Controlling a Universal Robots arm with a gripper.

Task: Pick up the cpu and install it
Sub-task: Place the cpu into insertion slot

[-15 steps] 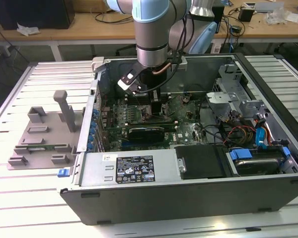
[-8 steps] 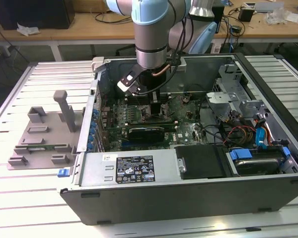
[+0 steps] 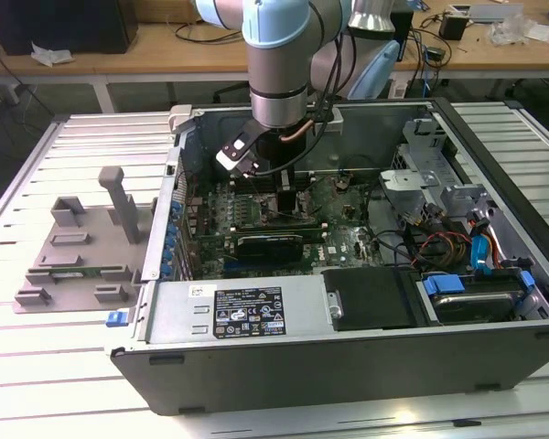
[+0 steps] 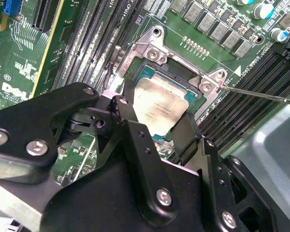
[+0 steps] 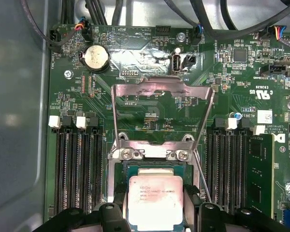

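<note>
The cpu (image 4: 159, 108) (image 5: 155, 200) is a small square chip with a silver metal top, lying level in or just over the open motherboard socket (image 4: 152, 48) (image 5: 150, 169). My gripper (image 4: 157, 116) (image 5: 157, 215) is shut on it, one black finger (image 4: 128, 111) against each of two opposite edges. The socket's metal load plate (image 5: 162, 92) is flipped up and its thin lever (image 4: 261, 94) stands free. In the exterior view my gripper (image 3: 288, 192) reaches down into the middle of the open computer case (image 3: 348, 357).
Rows of black memory slots (image 5: 75, 164) flank the socket on both sides. A grey plastic tray with upright posts (image 3: 82, 242) lies on the table at the exterior view's left. Cables and a drive cage (image 3: 439, 210) fill the case's right part.
</note>
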